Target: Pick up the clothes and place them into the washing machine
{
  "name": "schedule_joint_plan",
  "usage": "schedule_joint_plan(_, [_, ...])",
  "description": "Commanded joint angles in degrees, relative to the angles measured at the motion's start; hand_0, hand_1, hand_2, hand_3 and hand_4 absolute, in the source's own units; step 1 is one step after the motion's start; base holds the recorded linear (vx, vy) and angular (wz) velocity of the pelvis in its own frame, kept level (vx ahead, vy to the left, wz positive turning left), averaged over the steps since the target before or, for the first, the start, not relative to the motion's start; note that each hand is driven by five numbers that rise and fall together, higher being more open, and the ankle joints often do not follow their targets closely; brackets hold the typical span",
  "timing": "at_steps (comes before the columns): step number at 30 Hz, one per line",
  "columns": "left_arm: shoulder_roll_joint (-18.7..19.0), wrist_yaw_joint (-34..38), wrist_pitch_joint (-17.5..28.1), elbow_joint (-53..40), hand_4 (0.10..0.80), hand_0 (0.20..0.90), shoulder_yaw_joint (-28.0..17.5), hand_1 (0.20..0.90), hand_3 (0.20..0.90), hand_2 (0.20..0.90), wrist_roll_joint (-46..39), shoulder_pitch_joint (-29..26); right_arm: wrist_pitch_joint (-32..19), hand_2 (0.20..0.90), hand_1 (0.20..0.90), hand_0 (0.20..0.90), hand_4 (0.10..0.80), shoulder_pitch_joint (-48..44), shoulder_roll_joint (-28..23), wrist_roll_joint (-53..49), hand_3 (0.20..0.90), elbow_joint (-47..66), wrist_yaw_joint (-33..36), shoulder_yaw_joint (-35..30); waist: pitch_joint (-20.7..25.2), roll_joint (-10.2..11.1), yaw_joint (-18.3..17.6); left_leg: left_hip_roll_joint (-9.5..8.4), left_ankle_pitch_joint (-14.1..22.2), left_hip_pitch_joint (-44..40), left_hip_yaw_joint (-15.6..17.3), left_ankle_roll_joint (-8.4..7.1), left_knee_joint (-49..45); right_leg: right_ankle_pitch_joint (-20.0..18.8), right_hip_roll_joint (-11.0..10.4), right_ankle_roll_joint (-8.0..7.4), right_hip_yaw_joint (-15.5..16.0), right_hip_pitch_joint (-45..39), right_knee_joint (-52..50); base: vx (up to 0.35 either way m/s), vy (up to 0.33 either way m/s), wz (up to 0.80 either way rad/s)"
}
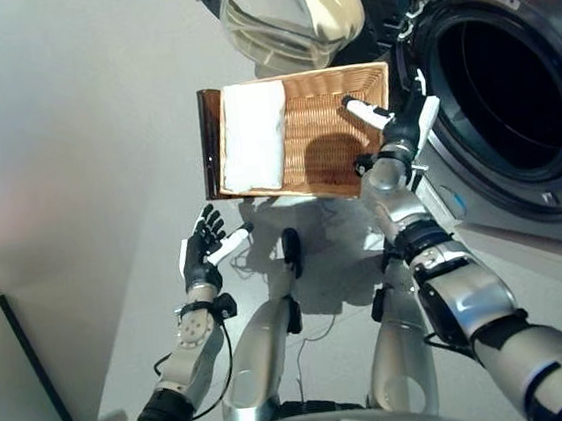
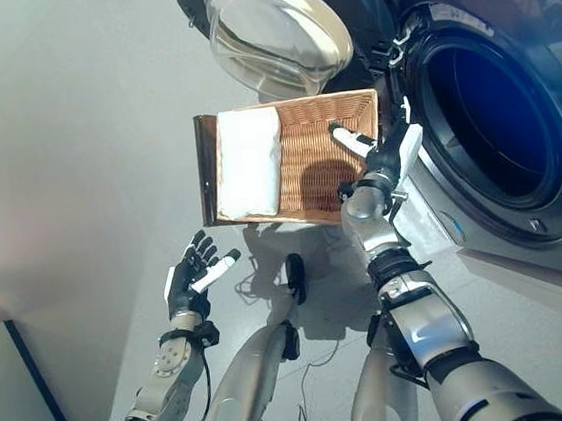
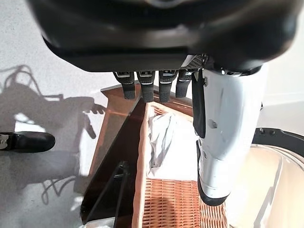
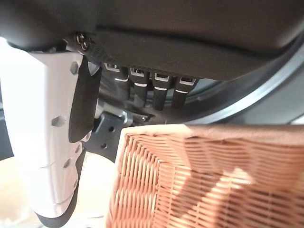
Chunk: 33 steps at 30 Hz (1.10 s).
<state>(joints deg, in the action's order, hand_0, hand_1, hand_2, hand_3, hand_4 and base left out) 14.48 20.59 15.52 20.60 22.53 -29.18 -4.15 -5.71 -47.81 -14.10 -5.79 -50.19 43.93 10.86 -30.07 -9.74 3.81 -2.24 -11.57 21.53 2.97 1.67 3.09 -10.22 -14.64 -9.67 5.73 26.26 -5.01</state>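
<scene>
A white cloth lies in the left part of the shallow wicker basket, which rests on the dark brown box beside the washing machine. My right hand is open at the basket's right rim, next to the drum opening, with its white thumb over the wicker. In the right wrist view its fingers are straight above the basket's corner. My left hand is open over the floor, short of the basket's near edge. In the left wrist view the cloth lies past its fingers.
The machine's round glass door stands open just behind the basket. The dark drum opening is to the right of the basket. Pale grey floor spreads to the left.
</scene>
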Motion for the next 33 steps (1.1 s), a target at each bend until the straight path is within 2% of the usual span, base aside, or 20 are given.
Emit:
schedule_joint_plan(1, [1.7,0.7,5.8,-3.7,0.8,0.9,-3.9,0.9,0.9,0.9,3.1,1.3,0.9,0.9,0.9,0.9,0.8,-0.9,-3.9,13.1,0.9,7.9,1.2,4.6,1.0,0.9,0.1,1.48,5.9,3.8,0.8,-4.04,-7.7,6.3,0.6,2.31,-1.6,1.0,-6.2,0.0,0.0,0.0])
schedule_joint_plan(3, [1.7,0.3,6.0,-3.6,0.8,0.9,-4.1,0.9,0.9,0.9,3.3,1.2,1.6,0.9,0.9,0.9,0.8,-1.0,-4.9,16.2,0.9,7.9,1.0,5.8,1.0,1.1,0.2,1.47,5.9,3.7,0.7,-4.06,-7.7,6.3,0.6,2.28,-1.5,0.8,-6.1,0.0,0.0,0.0])
schedule_joint_plan(4, [1.9,-0.7,6.5,-3.6,0.8,0.9,-4.4,0.9,0.9,0.9,3.6,1.5,3.0,0.9,0.9,0.9,0.8,-1.4,-7.6,22.7,0.9,8.7,-0.1,8.6,1.1,1.4,0.5,1.47,6.1,3.4,0.5,-4.13,-7.8,6.5,0.6,2.18,-1.4,0.5,-6.2,0.0,0.0,0.0])
schedule_joint_plan(5, [1.9,-0.8,6.5,-3.6,0.8,0.9,-4.4,0.9,0.9,0.9,3.6,1.5,3.0,0.9,0.9,0.9,0.8,-1.4,-7.6,22.7,0.9,8.7,-0.1,8.6,1.2,1.4,0.6,1.49,5.9,3.6,0.5,-4.11,-7.8,6.2,0.6,2.2,-1.4,0.6,-6.1,0.0,0.0,0.0])
schedule_joint_plan(6, [2.4,-2.1,7.3,-3.8,0.8,0.9,-4.5,0.9,0.9,0.9,3.8,1.8,5.4,0.9,0.9,0.9,0.8,-2.5,-11.4,31.3,0.9,9.1,-1.5,12.6,1.3,1.9,1.0,1.48,6.1,3.4,0.1,-4.23,-7.9,6.5,0.6,2.09,-1.1,0.2,-6.2,0.0,0.0,0.0])
schedule_joint_plan(9, [3.4,-4.1,7.7,-3.2,0.8,0.9,-4.9,0.9,0.9,0.9,4.1,1.8,9.0,0.9,0.9,0.9,0.8,-7.4,-16.2,42.5,0.9,5.6,-5.4,19.9,1.5,2.6,1.9,1.54,5.9,3.5,-0.5,-4.4,-7.8,6.5,0.5,1.99,-0.7,0.1,-6.3,-0.007,-0.007,0.08])
schedule_joint_plan(10, [3.4,-4.2,7.7,-3.2,0.8,0.9,-4.9,0.9,0.9,0.9,4.1,1.7,9.0,0.9,0.9,0.9,0.8,-7.5,-16.2,42.5,0.9,5.5,-5.4,20.0,1.6,2.6,1.9,1.56,5.7,3.6,-0.5,-4.38,-7.7,6.2,0.5,2.0,-0.7,0.2,-6.1,-0.011,-0.021,0.18])
schedule_joint_plan(12, [4.2,-5.3,7.3,-2.5,0.8,0.9,-5.4,0.9,0.9,0.9,4.3,1.9,11.4,0.9,0.9,0.9,0.8,-12.0,-19.0,50.9,0.9,2.4,-8.7,26.4,1.4,3.5,2.8,1.61,5.7,3.7,-1.1,-4.6,-7.9,6.3,0.3,1.9,0.0,-0.1,-6.2,-0.013,-0.011,0.14])
schedule_joint_plan(13, [4.2,-5.3,7.3,-2.4,0.8,0.9,-5.4,0.9,0.9,0.9,4.3,1.9,11.4,0.9,0.9,0.9,0.8,-12.1,-18.9,50.9,0.9,2.4,-8.7,26.5,1.5,3.4,2.8,1.62,5.5,3.9,-1.1,-4.58,-7.8,6.1,0.4,1.92,0.0,0.0,-6.0,-0.022,-0.004,0.12])
schedule_joint_plan(19, [5.8,-6.9,6.9,-1.2,0.8,0.9,-6.7,0.9,0.9,0.9,4.6,2.2,12.8,0.9,0.9,0.9,0.8,-19.3,-20.5,64.8,0.9,-4.9,-16.1,39.7,1.0,4.9,5.3,1.43,4.8,4.2,-3.1,-5.07,-7.4,6.4,0.0,1.81,2.4,-1.3,-5.8,-0.017,-0.022,0.1])
schedule_joint_plan(23, [6.6,-7.3,6.9,-1.1,0.8,0.9,-6.9,0.9,0.9,0.9,4.5,1.5,12.8,0.9,0.9,0.9,0.8,-22.2,-18.8,69.0,0.9,-9.2,-18.8,45.1,0.9,5.1,7.0,1.29,3.8,4.6,-4.8,-5.33,-6.6,6.3,-0.4,1.8,4.1,-2.1,-5.3,-0.009,-0.031,0.27])
schedule_joint_plan(33, [7.2,-7.1,6.9,-2.6,0.8,0.9,-6.6,0.9,0.9,0.9,3.7,0.0,13.1,0.9,0.9,0.9,0.8,-25.2,-14.5,69.5,0.9,-14.0,-20.7,47.0,0.3,4.4,10.8,0.28,1.7,6.4,-9.2,-5.64,-4.2,7.4,-1.4,1.65,8.4,-2.2,-5.7,0.0,-0.02,0.27])
